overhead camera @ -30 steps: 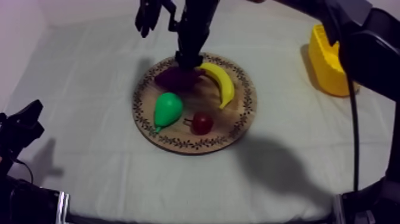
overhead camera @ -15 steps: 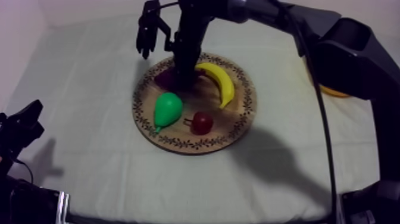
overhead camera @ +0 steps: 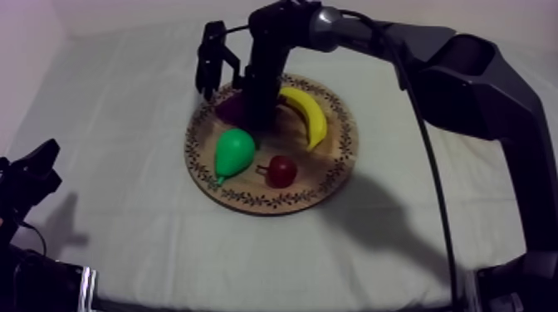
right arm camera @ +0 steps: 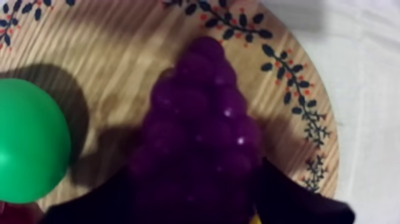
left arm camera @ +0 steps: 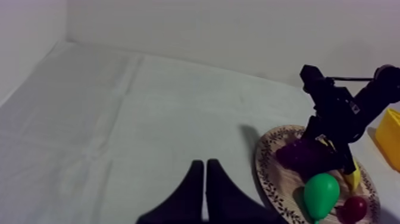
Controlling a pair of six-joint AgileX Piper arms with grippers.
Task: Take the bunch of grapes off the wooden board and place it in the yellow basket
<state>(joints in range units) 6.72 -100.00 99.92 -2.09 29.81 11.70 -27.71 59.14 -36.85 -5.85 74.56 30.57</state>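
**A:** Nearest first. What is the left tool (left arm camera: 205,174) doing?

**B:** It sits low at its own side of the bench (overhead camera: 124,249), fingers pressed together in a narrow wedge, holding nothing.

**A:** And on the board (overhead camera: 274,202)?

**B:** The pear (overhead camera: 234,151) and the small red fruit (overhead camera: 282,171) are at the front. Behind the pear lie the grapes (right arm camera: 202,131), flat on the wood at the board's far left, with the banana (overhead camera: 309,112) to their right.

**A:** The right tool (overhead camera: 253,120)?

**B:** It is down over the grapes with its jaws apart, one finger at each flank of the bunch. By my reading it has nothing gripped yet.

**A:** So how should the grasp go?

**B:** Close evenly across the widest part and stay centred, so the bunch doesn't squirt toward the pear (which sits close). The lumpy surface may slip, so squeeze firmly, then lift straight up before swinging away.

**A:** The arm's pose?

**B:** It comes in from the upper right in a long reach over the far side of the board. Its last link points steeply down over the grapes.

**A:** And the basket (left arm camera: 390,137)?

**B:** Past the board on the right, well apart from the grapes. The carry should pass above the banana.
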